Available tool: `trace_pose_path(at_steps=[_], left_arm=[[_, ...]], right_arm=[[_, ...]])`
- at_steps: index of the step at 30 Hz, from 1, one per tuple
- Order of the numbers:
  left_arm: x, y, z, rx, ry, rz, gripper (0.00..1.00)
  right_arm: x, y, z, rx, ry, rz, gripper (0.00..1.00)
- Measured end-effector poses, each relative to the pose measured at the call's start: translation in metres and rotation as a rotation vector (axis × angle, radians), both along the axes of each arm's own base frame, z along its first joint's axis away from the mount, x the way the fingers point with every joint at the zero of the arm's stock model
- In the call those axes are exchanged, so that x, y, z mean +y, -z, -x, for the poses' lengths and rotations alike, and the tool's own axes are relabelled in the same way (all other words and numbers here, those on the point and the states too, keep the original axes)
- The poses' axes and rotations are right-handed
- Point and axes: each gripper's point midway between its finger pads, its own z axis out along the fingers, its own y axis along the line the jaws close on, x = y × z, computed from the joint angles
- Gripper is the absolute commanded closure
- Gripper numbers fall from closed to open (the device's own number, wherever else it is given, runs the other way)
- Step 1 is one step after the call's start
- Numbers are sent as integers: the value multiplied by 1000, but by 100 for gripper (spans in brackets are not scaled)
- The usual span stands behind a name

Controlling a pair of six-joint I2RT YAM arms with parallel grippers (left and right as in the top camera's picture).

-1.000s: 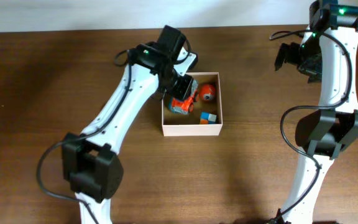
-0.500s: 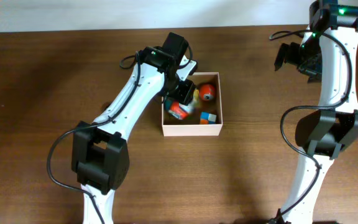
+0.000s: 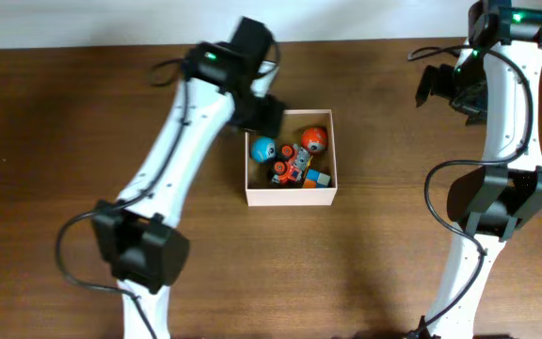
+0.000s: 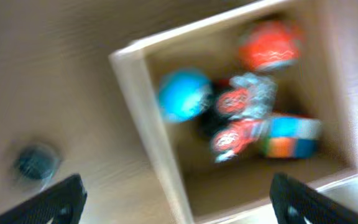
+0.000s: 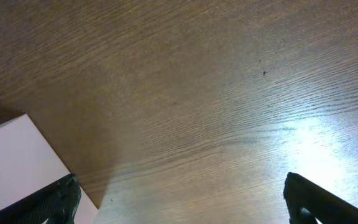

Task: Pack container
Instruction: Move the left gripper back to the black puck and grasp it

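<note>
Overhead camera sits high, staring straight down on the brown wooden desk (image 3: 64, 141), with the far edge along the top and both arms in frame. The left wrist camera hangs just above the square white-walled cardboard box (image 4: 157, 143), looking down into it, near and blurred. The left hand (image 4: 179, 202) shows dark fingertips at the bottom corners. That same box (image 3: 290, 196) lies centre in the overhead. The right wrist camera faces down too, close on bare wood grain, with the right hand (image 5: 185, 202) low in frame. It shares desk surface with the overhead.
</note>
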Motion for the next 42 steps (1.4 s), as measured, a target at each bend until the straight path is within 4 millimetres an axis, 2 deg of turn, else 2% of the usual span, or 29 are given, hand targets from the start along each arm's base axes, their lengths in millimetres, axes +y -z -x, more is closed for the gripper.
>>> trace_pose_path(at_steps=[3, 6, 9, 11, 14, 18, 23, 27, 33, 38, 42], left_arm=[[70, -13, 13, 50, -273, -103, 4], [130, -22, 21, 79, -488, -155, 4], [171, -20, 21, 86, -631, -183, 4], [183, -12, 23, 105, -667, -190, 4], [186, 11, 21, 137, -664, -176, 4], [171, 49, 14, 167, -599, -119, 4], [159, 86, 21, 225, -561, -77, 4], [159, 102, 30, 265, -564, -59, 4], [171, 128, 42, 312, -597, -58, 4], [175, 141, 40, 292, -591, -50, 4], [174, 143, 27, 241, -585, -31, 4]], right_arm=[[0, 0, 0, 0, 0, 0, 1], [0, 0, 0, 0, 0, 0, 1], [0, 0, 0, 0, 0, 0, 1], [0, 0, 0, 0, 0, 0, 1], [0, 0, 0, 0, 0, 0, 1], [0, 0, 0, 0, 0, 0, 1], [0, 0, 0, 0, 0, 0, 1], [0, 0, 0, 0, 0, 0, 1], [0, 0, 0, 0, 0, 0, 1], [0, 0, 0, 0, 0, 0, 1], [0, 0, 0, 0, -1, 1, 1]])
